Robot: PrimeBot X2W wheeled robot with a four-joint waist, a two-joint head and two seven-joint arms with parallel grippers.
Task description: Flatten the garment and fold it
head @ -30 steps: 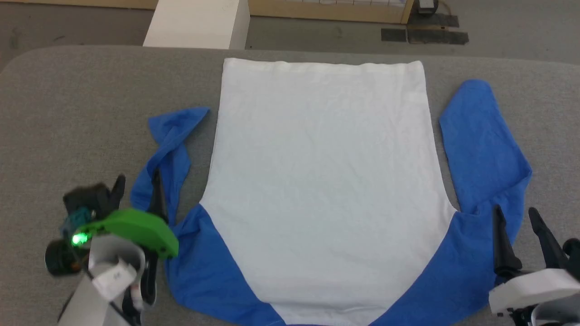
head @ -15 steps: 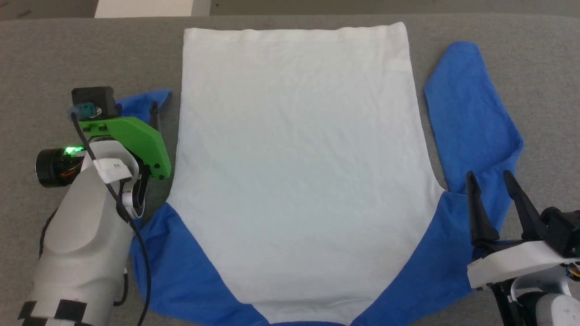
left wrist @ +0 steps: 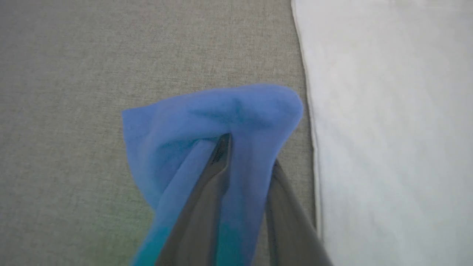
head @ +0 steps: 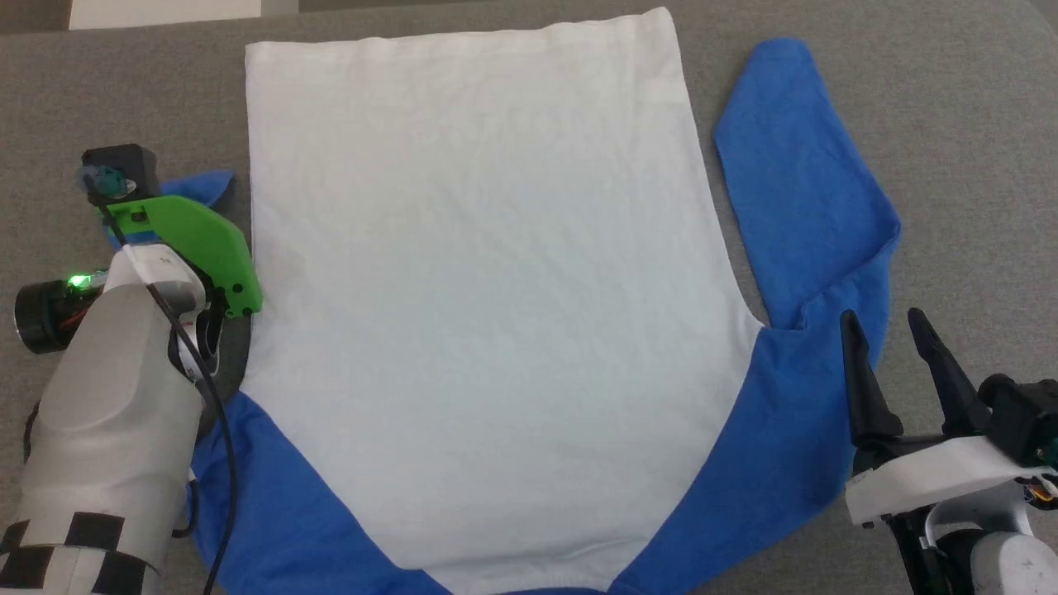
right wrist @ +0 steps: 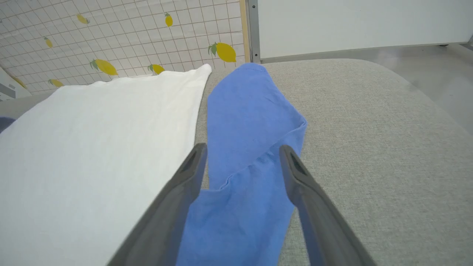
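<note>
Now the left gripper (left wrist: 249, 151), wide open a second ago, has narrowed onto the end of the bunched left sleeve (left wrist: 214, 107), pinching blue cloth. The garment (head: 479, 289) lies flat on the grey table (head: 950, 124), so straightening this sleeve likely comes next; the right gripper (head: 884, 322) hovers wide open.
</note>
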